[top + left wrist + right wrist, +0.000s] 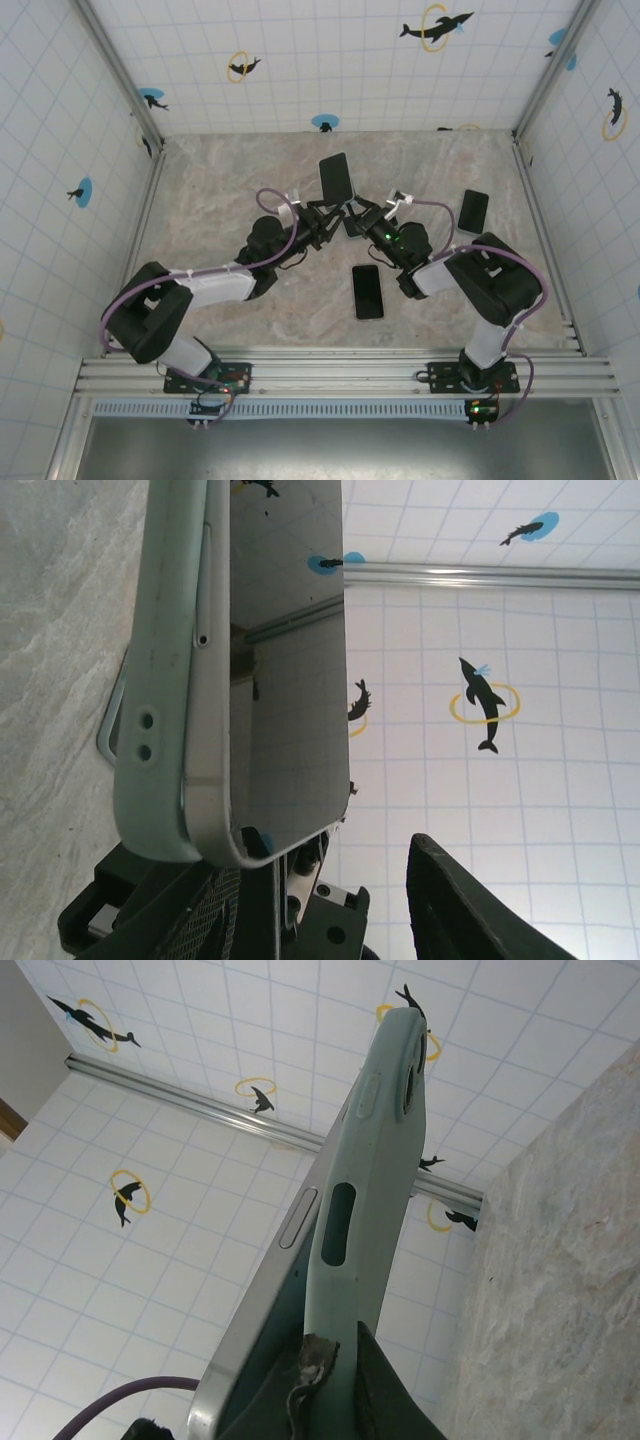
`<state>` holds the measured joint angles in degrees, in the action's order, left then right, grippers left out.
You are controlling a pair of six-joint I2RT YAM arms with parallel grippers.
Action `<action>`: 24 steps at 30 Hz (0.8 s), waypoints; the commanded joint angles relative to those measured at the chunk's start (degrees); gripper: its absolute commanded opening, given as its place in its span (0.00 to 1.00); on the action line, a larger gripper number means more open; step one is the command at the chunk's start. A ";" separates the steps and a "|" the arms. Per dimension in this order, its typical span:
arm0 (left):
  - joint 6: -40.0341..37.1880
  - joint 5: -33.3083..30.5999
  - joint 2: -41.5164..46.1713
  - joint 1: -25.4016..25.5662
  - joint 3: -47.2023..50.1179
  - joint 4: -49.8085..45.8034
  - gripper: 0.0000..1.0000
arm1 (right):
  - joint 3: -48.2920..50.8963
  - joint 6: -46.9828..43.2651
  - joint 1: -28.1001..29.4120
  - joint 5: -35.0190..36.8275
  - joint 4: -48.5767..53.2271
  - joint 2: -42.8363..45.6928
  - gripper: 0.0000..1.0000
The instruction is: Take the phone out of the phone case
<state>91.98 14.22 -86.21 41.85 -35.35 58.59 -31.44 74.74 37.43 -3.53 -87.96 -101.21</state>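
up over the middle of the stone-patterned table (200, 200) the two arms meet, and between them the phone (336, 178) stands nearly upright, its dark screen catching the tiled wall.

from the left wrist, the pale green phone case (160, 680) sits on the left and the phone's silver edge and glass lie to its right. the left gripper (320, 880) has its jaws apart. the phone's lower corner lies close to the mesh-faced finger (170, 920), while the other finger (470, 910) stands clear of the screen with wall showing between, so this gripper looks released rather than clamped.

from the right wrist, the case rises away from the camera, its side cut-outs facing the lens. the phone's metal rim splits from the case toward the bottom, so the phone is partly out of its shell there and seated near the top. the right gripper (357, 218) is clenched on the lower end of the phone case; a frayed pad (315, 1360) presses against it.

three other dark phones lie flat on the table — one (368, 291) partly hidden under the grippers, one near the arms' elbows, one (473, 211) off to the right, well apart from the held one. a purple cable (270, 200) loops over the left arm.
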 commanded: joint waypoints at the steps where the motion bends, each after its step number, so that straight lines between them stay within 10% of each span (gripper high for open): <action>1: -0.04 -1.08 2.37 0.43 0.13 2.49 0.47 | -0.40 0.18 -0.54 -0.09 -10.60 -0.55 0.00; 24: 1.55 -3.76 -0.73 1.05 0.13 5.59 0.46 | 0.40 1.44 0.39 -1.10 -12.76 -0.40 0.00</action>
<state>92.51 11.66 -86.39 42.72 -35.24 60.45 -31.42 76.07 37.23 -4.49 -87.94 -101.84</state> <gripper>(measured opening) 0.462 0.113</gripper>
